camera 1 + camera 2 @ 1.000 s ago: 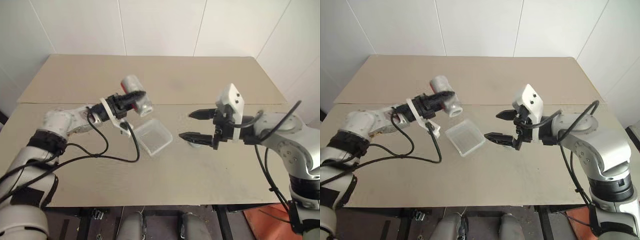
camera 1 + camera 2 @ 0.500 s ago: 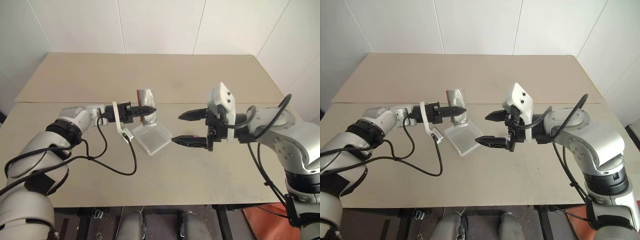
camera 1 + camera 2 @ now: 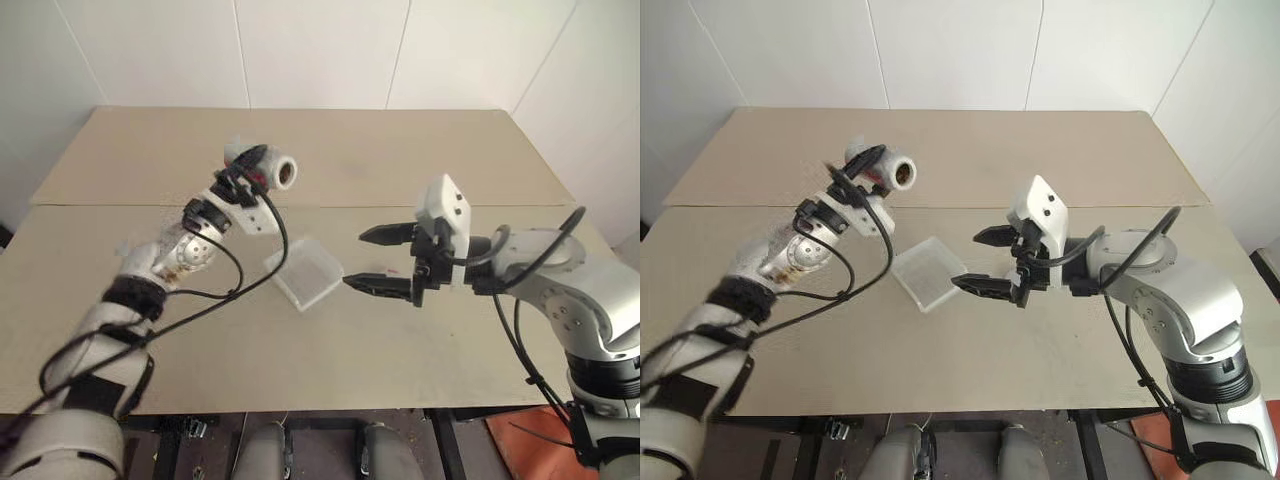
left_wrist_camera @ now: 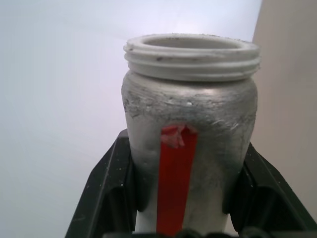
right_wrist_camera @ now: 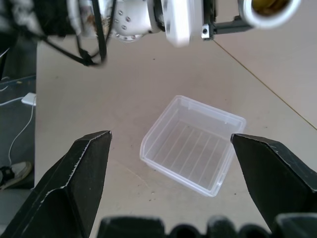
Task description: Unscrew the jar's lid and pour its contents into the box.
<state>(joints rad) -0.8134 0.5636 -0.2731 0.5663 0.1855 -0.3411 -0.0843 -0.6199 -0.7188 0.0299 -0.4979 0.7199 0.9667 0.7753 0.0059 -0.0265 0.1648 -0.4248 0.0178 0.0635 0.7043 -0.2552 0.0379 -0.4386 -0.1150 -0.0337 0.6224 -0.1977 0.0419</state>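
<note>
Beige tabletop (image 3: 400, 340) carrying a clear ribbed plastic box (image 3: 304, 274); left hand (image 3: 252, 166) clenched on the small lidless jar (image 3: 272, 170) (raised, mouth sideways); right hand (image 3: 371, 258) spread, empty, beside the box.

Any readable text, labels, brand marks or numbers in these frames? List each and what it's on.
None can be read.
The jar, clamped in the left hand: a plain red strip down its side, no print on it.
The box: clear ribbed plastic, no marking.
The right hand, open, and its white wrist housing: no lettering visible.
The table: bare board.
</note>
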